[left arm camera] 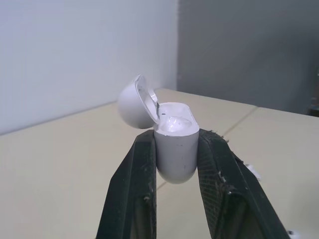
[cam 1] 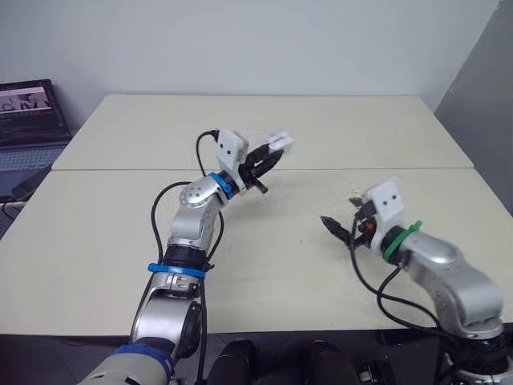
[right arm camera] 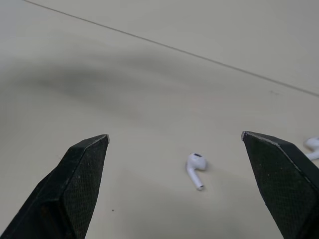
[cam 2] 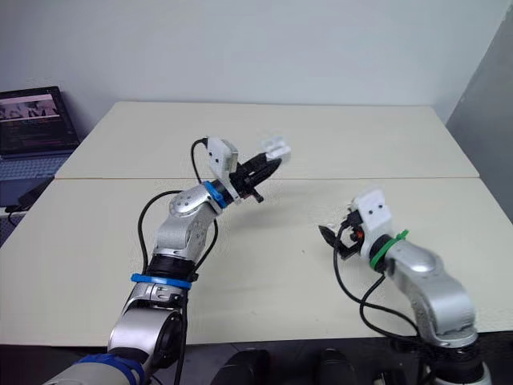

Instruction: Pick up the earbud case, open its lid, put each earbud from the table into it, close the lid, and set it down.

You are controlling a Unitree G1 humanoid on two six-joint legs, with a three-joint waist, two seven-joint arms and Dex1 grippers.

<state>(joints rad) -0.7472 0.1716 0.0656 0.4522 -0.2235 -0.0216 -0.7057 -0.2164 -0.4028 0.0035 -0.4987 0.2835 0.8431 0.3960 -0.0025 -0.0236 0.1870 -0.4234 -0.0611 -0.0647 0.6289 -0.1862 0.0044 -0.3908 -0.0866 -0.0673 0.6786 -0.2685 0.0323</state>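
Note:
My left gripper (cam 1: 268, 158) is raised over the middle of the table and shut on the white earbud case (left arm camera: 174, 152). The case stands upright between the fingers with its lid (left arm camera: 133, 103) swung open. My right gripper (cam 1: 337, 232) hovers low over the table's right half, open, with nothing between its fingers. In the right wrist view one white earbud (right arm camera: 195, 168) lies on the table ahead of the open right gripper (right arm camera: 174, 135), and a second earbud (right arm camera: 313, 146) lies at the picture's edge beside one finger.
A laptop (cam 1: 28, 119) sits off the table's far left corner. A seam (cam 1: 385, 169) runs across the beige table where two tops meet. A grey wall (cam 1: 481, 104) stands at the right.

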